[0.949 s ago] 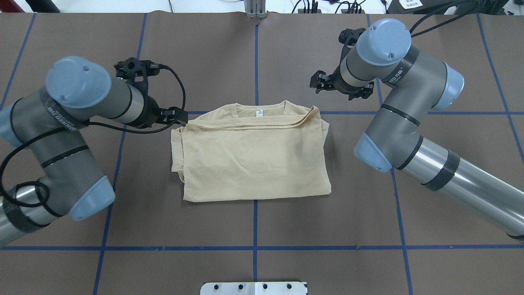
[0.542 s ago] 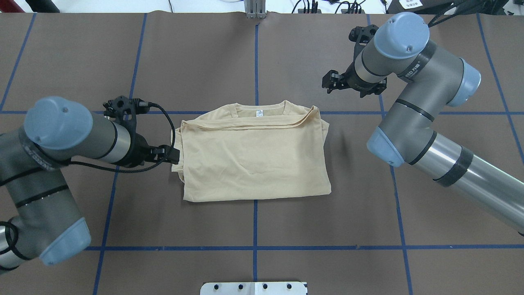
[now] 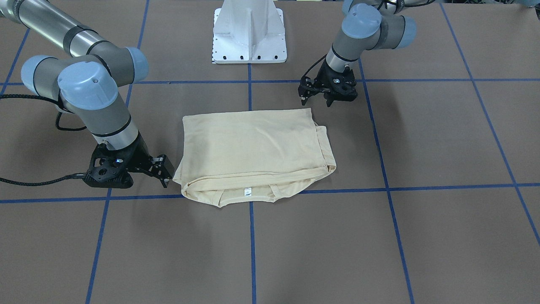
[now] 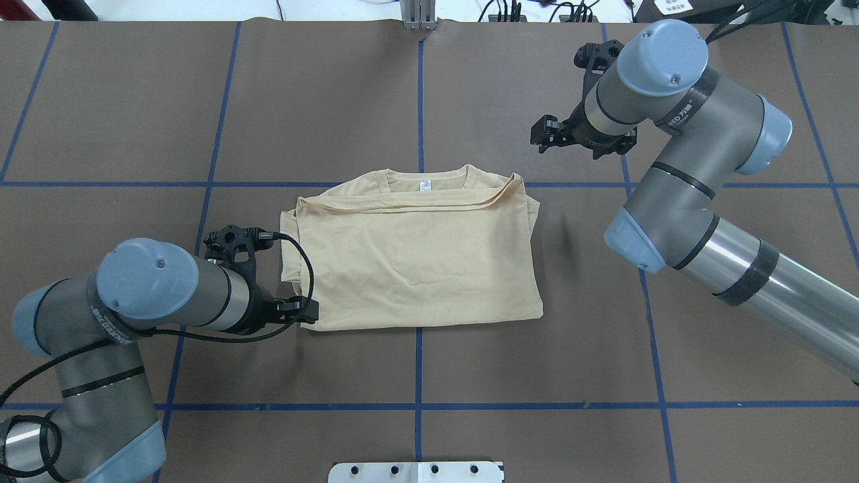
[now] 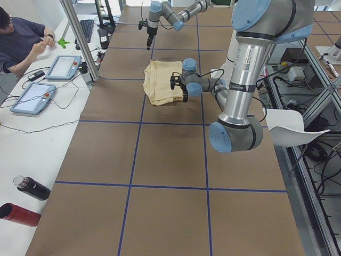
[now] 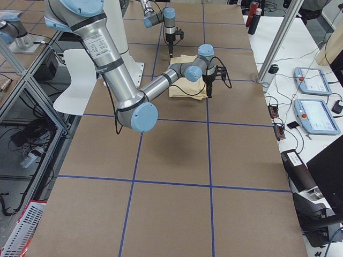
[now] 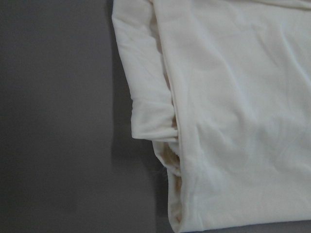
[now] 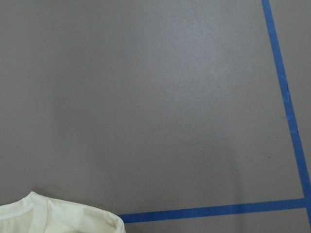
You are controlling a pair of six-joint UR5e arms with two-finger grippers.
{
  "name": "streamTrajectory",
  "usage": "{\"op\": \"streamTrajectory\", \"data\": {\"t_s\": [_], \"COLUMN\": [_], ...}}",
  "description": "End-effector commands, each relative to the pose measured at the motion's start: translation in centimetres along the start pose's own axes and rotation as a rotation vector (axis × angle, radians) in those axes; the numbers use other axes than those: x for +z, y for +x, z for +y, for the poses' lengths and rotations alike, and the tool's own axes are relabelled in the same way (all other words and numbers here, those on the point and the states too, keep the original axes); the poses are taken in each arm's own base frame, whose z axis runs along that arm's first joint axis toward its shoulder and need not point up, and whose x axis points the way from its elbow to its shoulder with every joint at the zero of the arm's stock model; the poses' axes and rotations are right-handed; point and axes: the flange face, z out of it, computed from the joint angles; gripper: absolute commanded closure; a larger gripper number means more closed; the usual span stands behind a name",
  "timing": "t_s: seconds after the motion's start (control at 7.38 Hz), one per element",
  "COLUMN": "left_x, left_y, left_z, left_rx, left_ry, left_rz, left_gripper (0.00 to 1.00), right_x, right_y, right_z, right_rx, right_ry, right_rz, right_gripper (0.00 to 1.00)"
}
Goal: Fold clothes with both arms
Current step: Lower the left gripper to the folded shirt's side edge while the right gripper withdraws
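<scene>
Centre of the brown bench [image 4: 523, 349]: the cream T-shirt [image 4: 416, 261] is lying folded into a rough rectangle with a plain face upward. Its collar and white neck label [image 4: 424, 186] are pointing away from the robot, and the cloth is covering a crossing of the blue tape [image 4: 418, 100].

At the shirt's near left corner I am watching the left pincer [image 3: 315, 101] hovering with its fingers parted and gripping nothing. I cannot tell whether it is touching the hem. Its wrist camera is showing me tucked layers [image 7: 150, 111] of fabric bulging from the shirt's left edge, directly below it.

Beyond the far right corner, the right pincer [image 3: 167, 173] is hanging over bare bench, likewise spread and empty, apart from the cloth. Its wrist camera is catching only the tip of the collar end and a corner of tape.

The left arm [image 4: 154, 295] and the right arm [image 4: 678, 174] are bending in from the two sides. At the robot's edge the white pedestal base [image 3: 249, 33] is standing.

Off the bench, at a white side table [image 5: 32, 138], a person [image 5: 21, 40] is sitting beside two tablets [image 5: 64, 66]. A black bottle [image 5: 32, 188] and a red bottle [image 5: 18, 214] are standing further along it.
</scene>
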Motion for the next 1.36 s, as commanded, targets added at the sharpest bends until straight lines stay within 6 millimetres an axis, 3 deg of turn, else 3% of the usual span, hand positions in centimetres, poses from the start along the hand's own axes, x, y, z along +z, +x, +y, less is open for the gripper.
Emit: {"op": "streamTrajectory", "data": {"t_s": [0.0,0.14,0.27,1.08,1.22], "left_x": [0.85,0.82,0.75,1.53,1.48], "left_y": [1.19,1.29,1.49,1.12,1.30], "left_z": [-0.06,-0.08,-0.08,-0.25,-0.27], "left_rx": [0.004,0.005,0.006,0.004,0.004], "left_ry": [0.005,0.005,0.005,0.004,0.004], "left_rz": [0.038,0.039,0.044,0.022,0.024], "left_gripper": [0.38,0.47,0.50,0.50,0.60], "right_x": [0.01,0.01,0.01,-0.01,-0.01], "right_y": [-0.01,-0.01,-0.01,0.05,0.05], "right_z": [0.01,0.01,0.01,0.03,0.03], "right_rx": [0.000,0.000,0.000,0.001,0.001], "right_ry": [0.000,0.000,0.000,0.002,0.002], "right_rz": [0.000,0.000,0.000,0.001,0.001], "right_gripper": [0.00,0.00,0.00,0.00,0.00]}}
